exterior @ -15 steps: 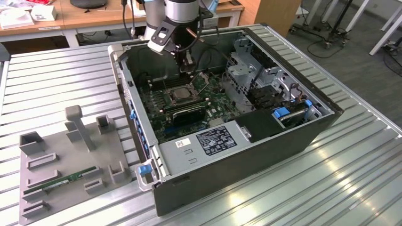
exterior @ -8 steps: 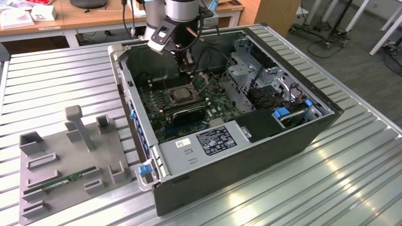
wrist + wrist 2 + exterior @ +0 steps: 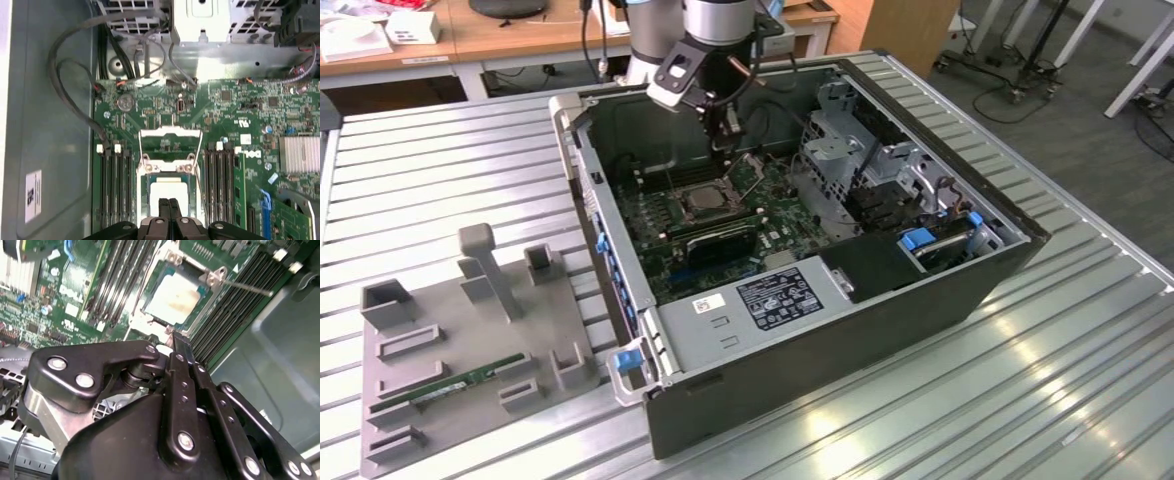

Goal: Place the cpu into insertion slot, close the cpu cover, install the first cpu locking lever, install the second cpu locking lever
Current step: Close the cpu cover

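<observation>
The cpu (image 3: 169,191) lies flat in the socket on the green board, its silver top showing in both wrist views (image 3: 175,300) and the exterior view (image 3: 700,203). The cpu cover (image 3: 170,132) stands swung open at the socket's far side, board showing through its open centre. One thin locking lever (image 3: 250,288) sticks out free beside the socket. My gripper (image 3: 169,206) hangs just above the socket's edge, fingers together with nothing between them (image 3: 179,340). In the exterior view the gripper (image 3: 724,135) hovers inside the case over the board.
Black memory slots (image 3: 116,190) flank the socket on both sides. Loose cables (image 3: 75,95) and a metal drive cage (image 3: 847,150) crowd the case. On the table at the exterior view's left, a grey fixture (image 3: 467,330) holds a green memory stick (image 3: 454,383).
</observation>
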